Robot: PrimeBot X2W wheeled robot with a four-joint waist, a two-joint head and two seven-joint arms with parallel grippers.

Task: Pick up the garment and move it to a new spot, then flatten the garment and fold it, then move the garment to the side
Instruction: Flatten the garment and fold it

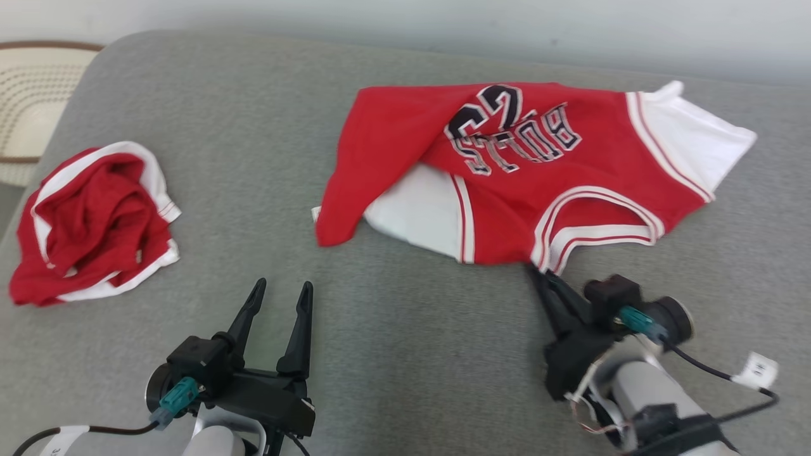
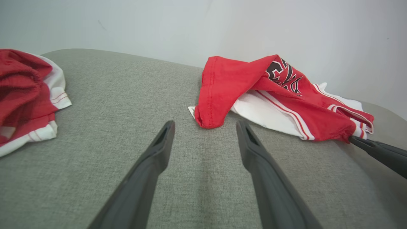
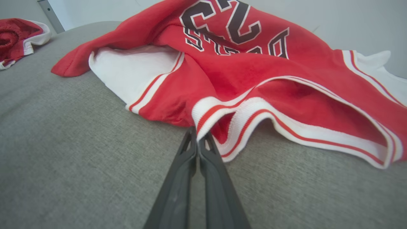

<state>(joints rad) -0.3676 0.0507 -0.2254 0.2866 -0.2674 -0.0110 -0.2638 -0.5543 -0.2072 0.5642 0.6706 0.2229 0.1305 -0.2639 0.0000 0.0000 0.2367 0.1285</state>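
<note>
The garment (image 1: pixel 570 164) is a red jersey with white trim and dark lettering, lying rumpled and partly folded over itself at the middle right of the grey cushion. My right gripper (image 1: pixel 538 271) is shut on the striped trim at its near edge. In the right wrist view the closed fingers meet right at that ribbed trim (image 3: pixel 197 132) of the garment (image 3: pixel 254 70). My left gripper (image 1: pixel 284 285) stands open over bare cushion, short of the garment's near left corner (image 2: pixel 210 117). The left gripper (image 2: pixel 206 123) holds nothing, and the right gripper (image 2: pixel 353 139) shows there at the garment's corner.
A second red and white cloth (image 1: pixel 95 221) lies crumpled at the cushion's left edge. The grey cushion (image 1: pixel 405 354) stretches bare between my arms. A cream woven object (image 1: pixel 31 101) sits beyond the left edge, and a pale wall runs along the back.
</note>
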